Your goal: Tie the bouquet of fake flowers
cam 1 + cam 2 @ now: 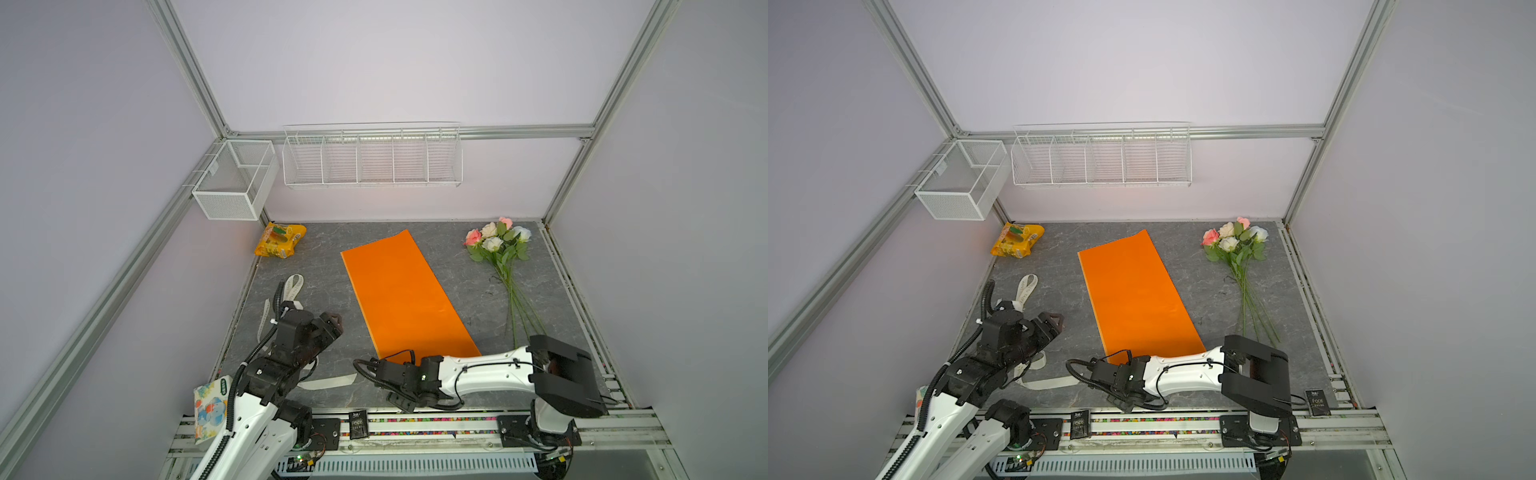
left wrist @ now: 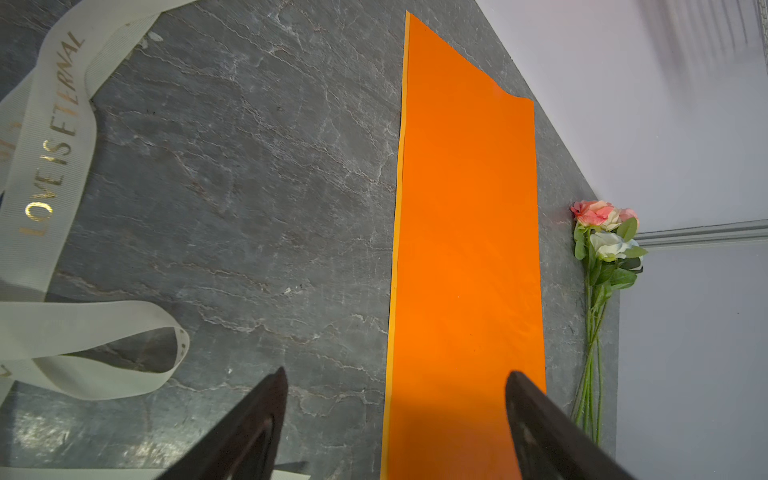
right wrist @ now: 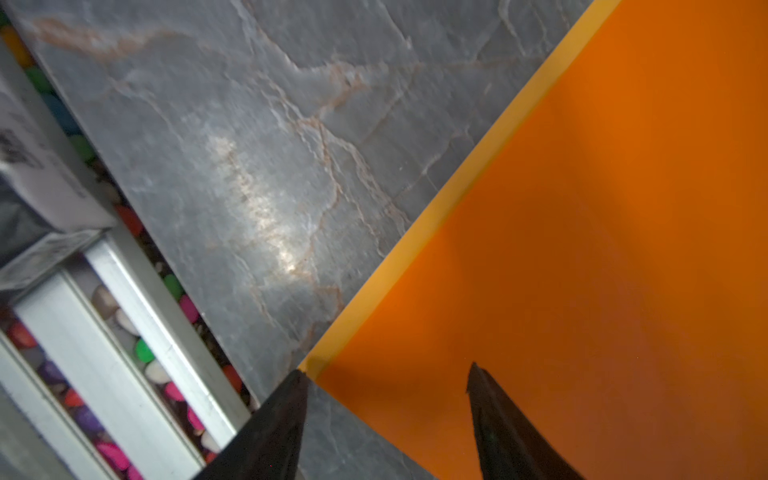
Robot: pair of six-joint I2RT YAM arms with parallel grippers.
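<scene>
The bouquet of fake flowers (image 1: 496,243) (image 1: 1235,239) lies loose at the back right of the grey table, its long green stems pointing toward the front; it also shows in the left wrist view (image 2: 606,241). The orange paper wrap (image 1: 403,295) (image 1: 1133,291) (image 2: 465,249) lies flat in the middle. My left gripper (image 1: 332,324) (image 2: 397,372) hovers open to the left of the paper. The right arm's wrist (image 1: 409,374) reaches across over the paper's near left corner. My right gripper (image 3: 388,369) is open, one finger over the paper (image 3: 582,249) and one at its corner.
A cream ribbon (image 1: 293,286) (image 2: 45,166) with gold lettering loops beside and under the left arm. A yellow snack packet (image 1: 280,240) lies at the back left. A mesh basket (image 1: 232,183) and a wire rack (image 1: 372,156) hang on the walls. A tissue pack (image 1: 210,409) sits front left.
</scene>
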